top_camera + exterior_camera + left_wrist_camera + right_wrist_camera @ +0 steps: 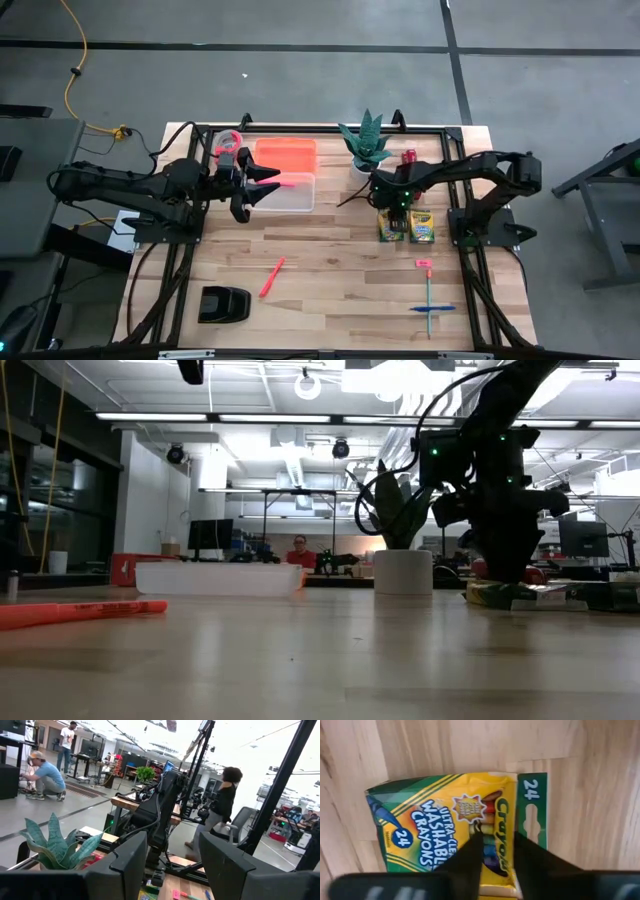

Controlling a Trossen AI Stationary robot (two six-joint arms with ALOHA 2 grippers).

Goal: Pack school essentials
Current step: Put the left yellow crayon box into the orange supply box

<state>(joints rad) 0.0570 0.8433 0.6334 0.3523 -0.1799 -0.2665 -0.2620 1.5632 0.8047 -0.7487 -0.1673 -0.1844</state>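
Note:
Two yellow-and-green crayon boxes (392,226) (422,228) lie flat side by side on the table. My right gripper (396,207) points down over the left box (445,825), its fingers slightly apart. My left gripper (270,184) is open at the clear container (296,196). One orange-red stick (290,183) shows in the container just ahead of those fingers, and nothing is between them in the left wrist view (172,870). A second stick (272,278) lies on the table. The pink eraser (423,263), teal pencil (428,295) and blue pen (432,309) lie at the near right. My right gripper comes from above, pointing down, with its fingertips (476,836) over the printed top face of the left crayon box, near its green tab end (532,805). The box lies flat on the table. I cannot tell whether the fingertips touch it.
An orange lid (286,152) lies beyond the clear container. A potted plant (365,145) and a red cylinder (409,156) stand at the far edge near my right arm. A squat black object (223,303) sits at the near left. People move about in the room behind.

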